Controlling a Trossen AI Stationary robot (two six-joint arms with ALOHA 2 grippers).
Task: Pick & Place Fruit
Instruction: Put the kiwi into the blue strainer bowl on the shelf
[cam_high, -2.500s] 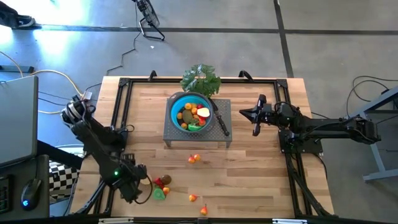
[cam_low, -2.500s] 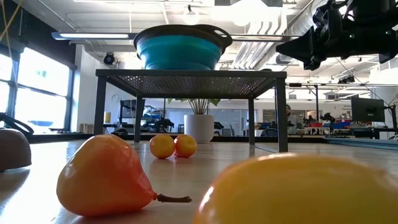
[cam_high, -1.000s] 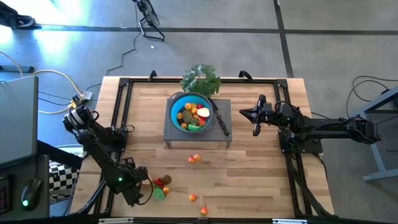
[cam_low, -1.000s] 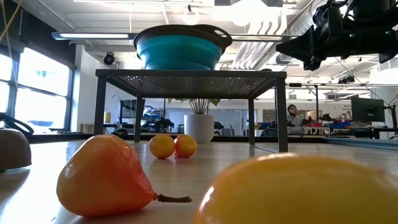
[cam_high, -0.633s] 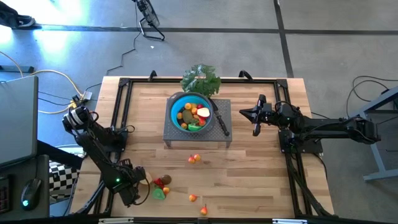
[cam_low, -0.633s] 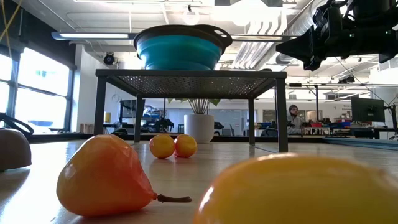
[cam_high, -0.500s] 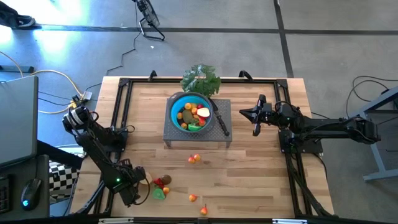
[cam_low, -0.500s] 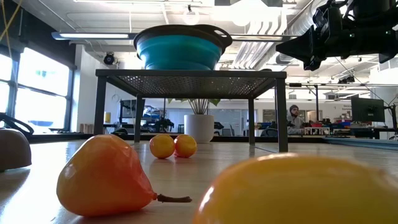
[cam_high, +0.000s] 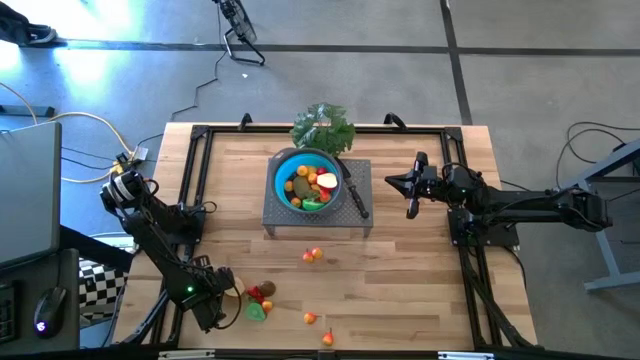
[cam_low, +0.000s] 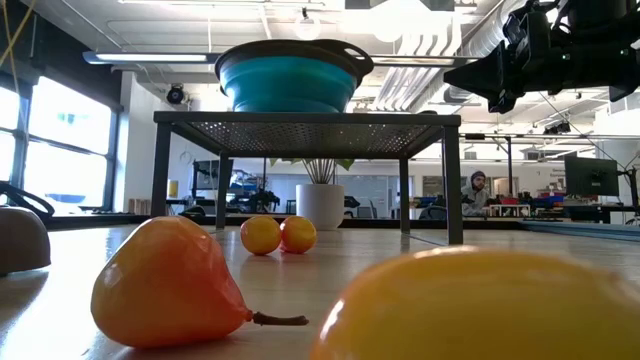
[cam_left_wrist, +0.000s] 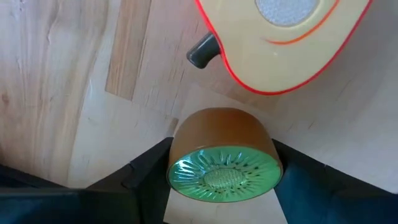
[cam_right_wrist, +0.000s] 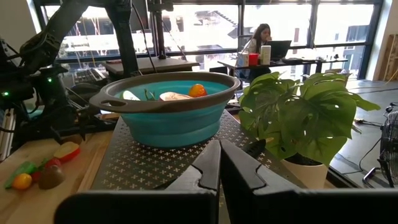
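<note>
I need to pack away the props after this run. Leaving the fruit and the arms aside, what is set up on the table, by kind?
Blue bowl: 1
Metal mesh stand: 1
Leafy green plant: 1
Black-handled knife: 1
Total: 4

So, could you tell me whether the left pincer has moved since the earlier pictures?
Yes: the left pincer has moved down toward the table, onto the kiwi half.
</note>
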